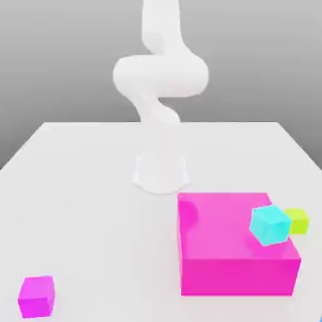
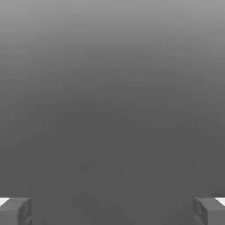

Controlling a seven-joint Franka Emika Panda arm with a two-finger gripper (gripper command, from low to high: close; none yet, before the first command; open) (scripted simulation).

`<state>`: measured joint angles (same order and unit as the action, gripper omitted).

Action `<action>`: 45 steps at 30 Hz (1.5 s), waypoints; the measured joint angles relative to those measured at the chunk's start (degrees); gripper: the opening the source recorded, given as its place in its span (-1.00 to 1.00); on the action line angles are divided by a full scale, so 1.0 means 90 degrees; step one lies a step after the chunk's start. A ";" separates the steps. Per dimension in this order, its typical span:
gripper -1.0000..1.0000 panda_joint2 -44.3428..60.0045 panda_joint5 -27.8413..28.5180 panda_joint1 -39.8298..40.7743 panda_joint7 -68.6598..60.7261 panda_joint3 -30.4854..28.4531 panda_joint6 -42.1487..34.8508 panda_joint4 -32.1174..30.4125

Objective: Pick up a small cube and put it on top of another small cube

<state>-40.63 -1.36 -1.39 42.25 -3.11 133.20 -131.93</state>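
The small magenta cube (image 1: pixel 36 295) sits alone on the white desk (image 1: pixel 88 201), close to the desk's near edge and toward the near corner on the exterior view's left. The lime-green cube (image 1: pixel 297 221) that should receive it is well apart, toward the desk's edge on the exterior view's right, partly hidden behind a cyan cube (image 1: pixel 270 224). That cyan cube appears to rest on top of the large magenta block (image 1: pixel 236 251), near the block's edge on that side; whether the green cube touches the block cannot be told. The arm (image 1: pixel 160 82) rises from its base at the middle of the desk and folds upward, well away from all the cubes. In the hand view the gripper (image 2: pixel 112 211) has its two fingertips (image 2: pixel 15 210) spread wide apart with nothing between them, facing plain grey background. By this showing, the task is hardly begun: the magenta cube is not grasped and the green cube's top is bare. Reaching, grasping, carrying across and stacking all appear left to do.
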 joint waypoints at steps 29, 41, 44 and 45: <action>0.00 0.6505 -0.1720 0.0397 -0.4604 -0.2125 0.1956 -0.0235; -1.00 0.7691 -0.2294 0.0955 -0.5167 -0.1546 0.2767 -0.0013; -1.00 0.7122 -0.1884 0.0696 -0.4868 -0.1890 0.2355 -0.0155; -1.00 0.6900 -0.1726 0.0608 -0.4754 -0.2000 0.2196 -0.0202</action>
<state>21.47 -16.90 4.09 -0.53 -21.11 152.96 -133.75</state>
